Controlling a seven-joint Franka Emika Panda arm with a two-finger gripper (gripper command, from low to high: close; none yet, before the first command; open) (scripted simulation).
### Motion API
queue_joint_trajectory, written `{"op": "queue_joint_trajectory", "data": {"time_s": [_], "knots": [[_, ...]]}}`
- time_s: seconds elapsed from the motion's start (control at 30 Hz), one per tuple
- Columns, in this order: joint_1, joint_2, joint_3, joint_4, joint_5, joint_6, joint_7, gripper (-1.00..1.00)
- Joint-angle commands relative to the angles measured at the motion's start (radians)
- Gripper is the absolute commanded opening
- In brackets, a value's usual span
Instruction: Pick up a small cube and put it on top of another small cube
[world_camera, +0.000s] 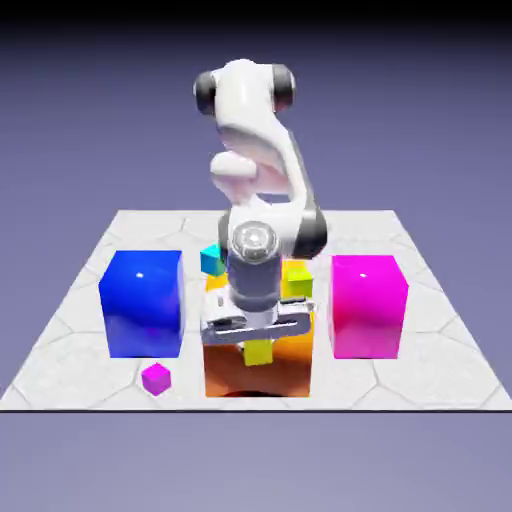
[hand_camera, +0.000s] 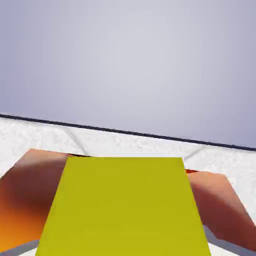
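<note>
My gripper (world_camera: 259, 345) is shut on a small yellow cube (world_camera: 260, 354), which shows in front of the big orange cube (world_camera: 232, 372) in the exterior view. In the hand view the small yellow cube (hand_camera: 125, 205) fills the lower middle and hides both fingertips, with the orange cube (hand_camera: 25, 195) showing on either side behind it. Other small cubes lie on the table: a magenta one (world_camera: 156, 378) at the front left, a cyan one (world_camera: 212, 260) and a yellow-green one (world_camera: 297, 280) behind my hand. Whether the held cube touches the orange cube I cannot tell.
A big glossy blue cube (world_camera: 142, 303) stands at the exterior view's left and a big magenta cube (world_camera: 368, 305) at its right, flanking the orange one. The pale tiled table (world_camera: 420, 370) ends close in front of the orange cube.
</note>
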Motion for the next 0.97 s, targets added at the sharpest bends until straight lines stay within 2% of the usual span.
{"op": "queue_joint_trajectory", "data": {"time_s": [0.0,0.07,0.5,0.57,0.63,0.83,0.87,0.93], "knots": [[-0.036,-0.028,-0.025,-0.014,0.026,-0.002,0.023,-1.00],[-0.071,-0.091,-0.070,-0.051,0.066,-0.025,0.066,-1.00],[0.012,-0.562,-0.321,-0.346,0.169,-0.340,0.353,-1.00],[0.072,-0.607,-0.297,-0.380,0.156,-0.386,0.356,-1.00],[0.078,-0.609,-0.292,-0.382,0.154,-0.389,0.355,-1.00],[0.085,-0.622,-0.279,-0.564,0.165,-0.220,0.344,-1.00],[0.085,-0.622,-0.279,-0.564,0.165,-0.220,0.344,1.00],[0.084,-0.620,-0.282,-0.528,0.163,-0.253,0.346,1.00]]}}
